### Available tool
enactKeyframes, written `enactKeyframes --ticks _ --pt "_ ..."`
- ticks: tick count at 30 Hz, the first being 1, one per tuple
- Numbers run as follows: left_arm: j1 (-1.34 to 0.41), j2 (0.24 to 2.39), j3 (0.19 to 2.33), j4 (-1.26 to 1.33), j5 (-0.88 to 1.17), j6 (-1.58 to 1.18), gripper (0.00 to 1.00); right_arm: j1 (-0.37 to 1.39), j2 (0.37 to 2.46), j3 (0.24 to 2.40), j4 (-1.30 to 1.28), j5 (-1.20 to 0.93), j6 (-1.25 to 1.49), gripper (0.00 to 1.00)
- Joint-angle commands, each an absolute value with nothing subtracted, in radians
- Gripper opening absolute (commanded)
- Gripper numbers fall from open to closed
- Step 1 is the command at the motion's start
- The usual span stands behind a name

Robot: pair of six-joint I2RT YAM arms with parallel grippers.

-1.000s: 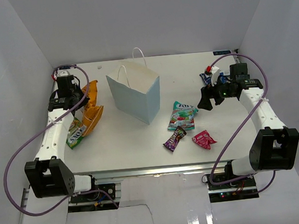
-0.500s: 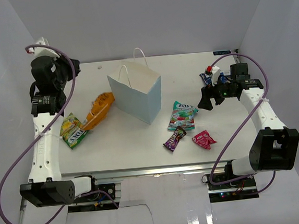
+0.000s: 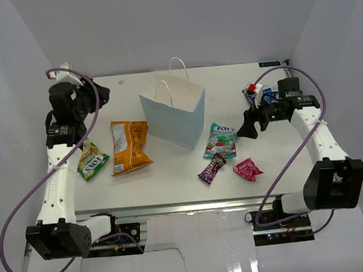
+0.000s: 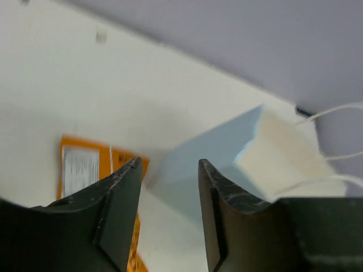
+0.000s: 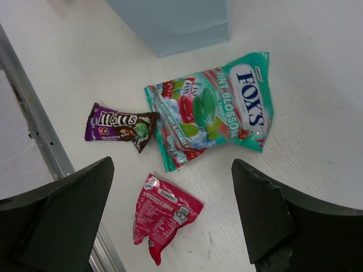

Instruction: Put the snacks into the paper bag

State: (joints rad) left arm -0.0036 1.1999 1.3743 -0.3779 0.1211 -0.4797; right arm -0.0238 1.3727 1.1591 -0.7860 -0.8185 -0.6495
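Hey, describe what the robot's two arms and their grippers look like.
The left arm and right arm have white links, black joints and bases, each trailed by a looping purple cable. The left gripper and right gripper have black, wedge-shaped jaws.

The white table (image 3: 172, 175) holds a pale blue paper bag (image 3: 174, 113), standing up near the middle. Left of it lie an orange chip bag (image 3: 129, 146) and a green and yellow packet (image 3: 92, 161). Right of it lie a teal and red packet (image 3: 220, 139), a small purple packet (image 3: 211, 167) just beside it, and a small pink packet (image 3: 247, 169).
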Motion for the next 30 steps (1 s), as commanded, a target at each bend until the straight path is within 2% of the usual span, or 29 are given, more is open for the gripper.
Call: enactKeyframes --ticks 1,3,7,9,10,16,23,30 --pt "-0.002 1.137 1.188 -0.514 0.144 -0.472 0.59 0.076 1.33 1.223 -0.861 -0.902 -0.746 0.9" --pt "-0.002 1.167 1.094 -0.546 0.161 -0.476 0.74 0.164 1.325 1.212 -0.825 -0.827 -0.726 0.9" --pt "-0.002 1.284 1.083 -0.554 0.212 -0.5 0.79 0.212 1.362 1.204 -0.767 -0.816 -0.64 0.9" --pt "0.015 1.362 1.109 -0.548 0.235 -0.511 0.96 0.212 1.387 1.204 -0.764 -0.819 -0.617 0.9" --pt "0.043 1.394 1.144 -0.554 0.239 -0.512 0.98 0.212 1.393 1.201 -0.759 -0.821 -0.605 0.91" --pt "0.168 1.667 1.259 -0.577 0.271 -0.535 0.98 0.213 1.376 1.138 -0.756 -0.798 -0.6 0.91" --pt "0.202 1.94 1.445 -0.61 0.472 -0.468 0.98 0.212 1.327 1.074 -0.747 -0.779 -0.6 0.9" --pt "0.215 2.023 1.411 -0.618 0.56 -0.407 0.98 0.213 1.336 1.069 -0.749 -0.779 -0.584 0.9"
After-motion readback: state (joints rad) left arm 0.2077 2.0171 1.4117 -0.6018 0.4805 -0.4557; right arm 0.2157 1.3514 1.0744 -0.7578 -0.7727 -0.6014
